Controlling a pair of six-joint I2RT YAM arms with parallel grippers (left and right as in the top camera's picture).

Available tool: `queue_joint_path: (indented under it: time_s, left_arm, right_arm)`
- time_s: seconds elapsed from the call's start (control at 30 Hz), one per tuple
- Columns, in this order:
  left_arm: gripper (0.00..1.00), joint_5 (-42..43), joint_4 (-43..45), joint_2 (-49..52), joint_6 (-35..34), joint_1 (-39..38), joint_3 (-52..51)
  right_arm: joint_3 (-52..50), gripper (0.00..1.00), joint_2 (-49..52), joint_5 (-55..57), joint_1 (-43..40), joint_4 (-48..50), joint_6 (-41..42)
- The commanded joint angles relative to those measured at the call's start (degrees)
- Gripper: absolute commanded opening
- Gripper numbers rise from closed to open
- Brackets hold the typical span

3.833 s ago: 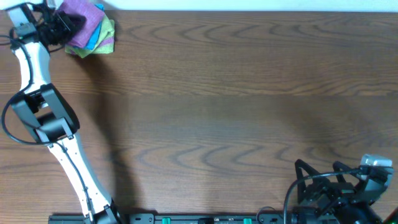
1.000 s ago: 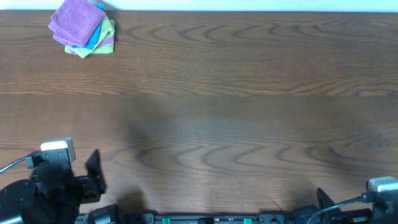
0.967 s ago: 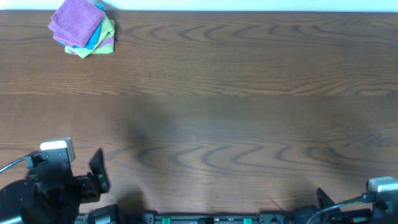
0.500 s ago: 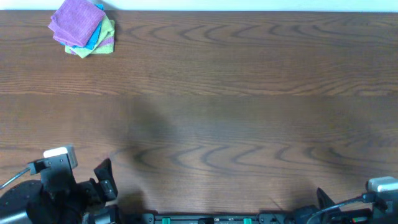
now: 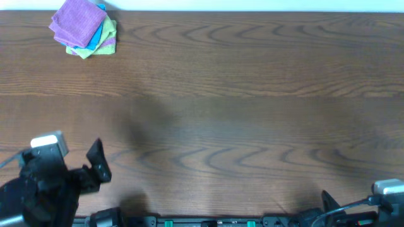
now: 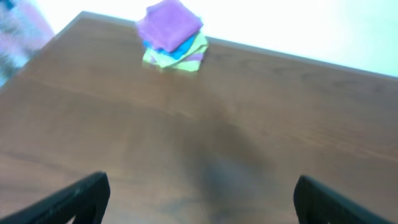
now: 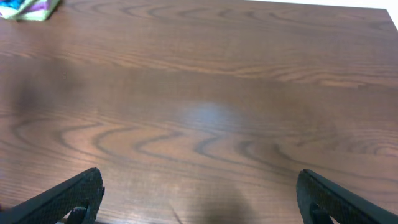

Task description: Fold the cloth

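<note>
Overhead, your small lilac terry washcloth [image 5: 78, 22] is resting on a blue-and-green cloth stack [image 5: 104, 39] — left gripper [image 6: 199, 186] and right gripper [image 7: 199, 186], both gaping wide, are well clear of those layers.

Purple, blue, green on brown.
I see a small square purple terry cloth [image 5: 77, 20], a bright blue cloth [image 5: 95, 40], a yellow-green cloth [image 5: 110, 28]; my dark brown wooden desk [image 5: 252, 94] carries wavy darker grain.

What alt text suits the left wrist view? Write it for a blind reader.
A folded purple cloth tops a small stack with a blue cloth and a yellow-green cloth at the far end of a wooden table. The left gripper, open and empty, shows at the bottom corners.
</note>
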Motion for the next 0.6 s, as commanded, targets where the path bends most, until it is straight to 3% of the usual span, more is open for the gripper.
queue_joint_path:
  time_s: [0.0, 0.37, 0.57]
  left_arm:
    - [0.96, -1.66, 7.02, -3.06, -0.17, -4.81, -8.15]
    - [0.96, -3.65, 47.01, -17.22, -5.22, -10.16, -46.01]
    - [0.95, -7.23, 54.34, -19.91, -9.88, -10.16, -55.32]
  right_arm:
    - [-0.11, 0.99, 0.22, 0.81, 0.46, -0.04, 0.17]
    - [-0.11, 0.99, 0.22, 0.81, 0.46, -0.04, 0.17]
    - [-0.11, 0.99, 0.22, 0.81, 0.46, -0.04, 0.17]
